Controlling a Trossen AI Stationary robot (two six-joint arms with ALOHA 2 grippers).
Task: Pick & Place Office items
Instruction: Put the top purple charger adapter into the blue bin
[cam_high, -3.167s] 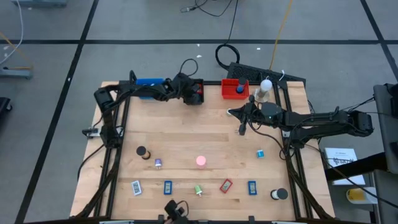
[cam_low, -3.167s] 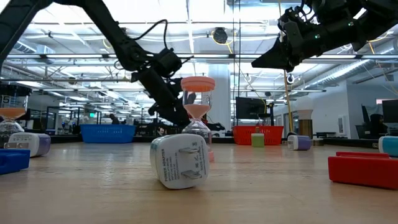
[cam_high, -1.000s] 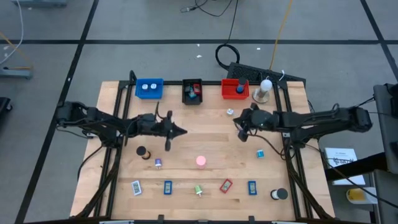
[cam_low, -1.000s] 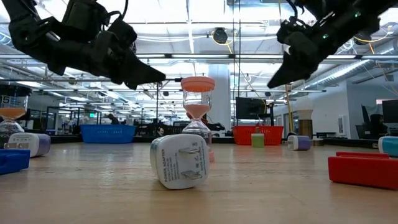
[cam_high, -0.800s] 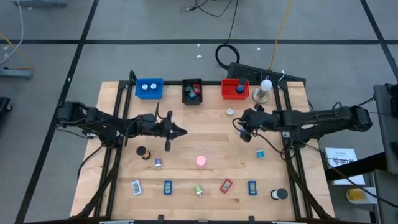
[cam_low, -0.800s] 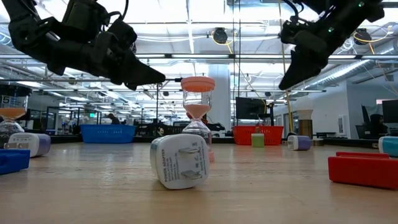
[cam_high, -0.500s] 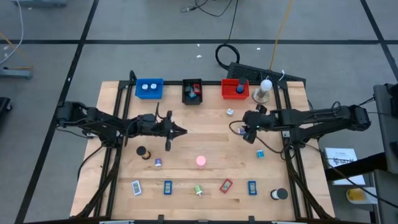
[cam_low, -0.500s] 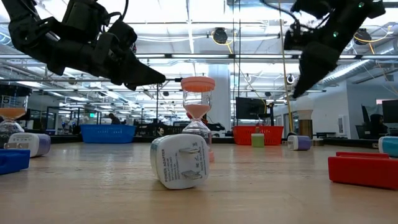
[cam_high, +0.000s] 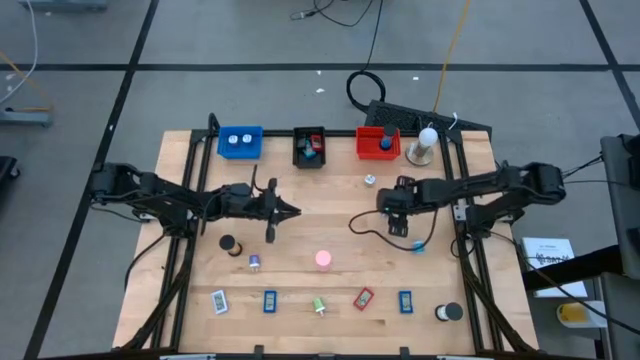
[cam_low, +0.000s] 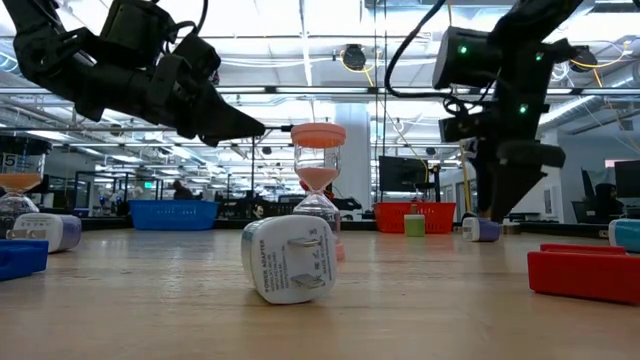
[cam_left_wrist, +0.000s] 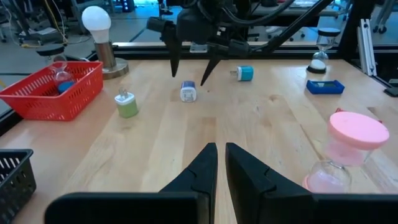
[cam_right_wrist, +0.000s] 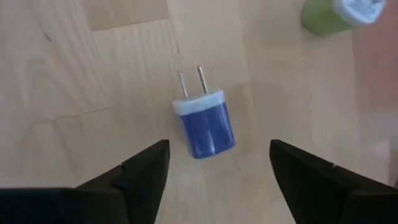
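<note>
1. Hanging over the right half of the bench, the right tool points straight down with its fingers spread wide, gripping nothing.
2. Between those fingers, flat on the wood, lies a blue plug with a white face and two metal prongs; neither finger touches it.
3. The left wrist view shows the same plug directly under the right tool, with a green plug near it and a teal plug on its other side.
4. The left tool hovers over the bench's left-centre, its fingers nearly together, holding nothing.
5. A pink hourglass stands upright mid-bench, near the left tool.
6. Along the far edge sit a blue tray, a black tray and a red tray, each with small items inside, beside a white ball-topped stand.
7. In the low view a white plug lies nearest the camera; in the high view more small items sit in a row along the bench's near edge.
</note>
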